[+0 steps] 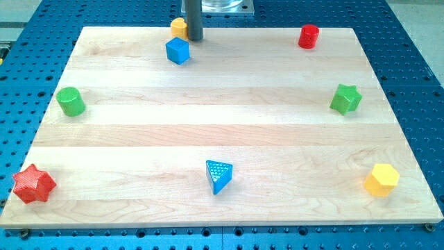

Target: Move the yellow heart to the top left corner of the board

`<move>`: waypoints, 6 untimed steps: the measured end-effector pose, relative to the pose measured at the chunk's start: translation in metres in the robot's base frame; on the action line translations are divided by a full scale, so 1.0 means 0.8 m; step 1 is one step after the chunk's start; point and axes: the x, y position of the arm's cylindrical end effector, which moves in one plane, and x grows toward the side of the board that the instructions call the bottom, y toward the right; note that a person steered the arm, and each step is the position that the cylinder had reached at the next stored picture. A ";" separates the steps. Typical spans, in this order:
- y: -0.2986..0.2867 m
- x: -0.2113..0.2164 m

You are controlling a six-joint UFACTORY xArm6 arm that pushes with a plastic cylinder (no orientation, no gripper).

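The yellow heart (178, 28) sits at the board's top edge, a little left of the middle; its shape is hard to make out. My tip (193, 39) stands right against its right side, and the rod hides part of it. The blue cube (177, 51) lies just below the heart and below-left of my tip. The top left corner of the wooden board (87, 33) lies well to the left of the heart.
A red cylinder (309, 36) is at the top right. A green star (345, 98) is at the right edge and a green cylinder (70, 101) at the left edge. A red star (32, 184), a blue triangle (219, 176) and a yellow hexagon (381, 180) lie along the bottom.
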 end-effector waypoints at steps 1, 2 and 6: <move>0.035 -0.019; 0.026 -0.032; -0.166 -0.028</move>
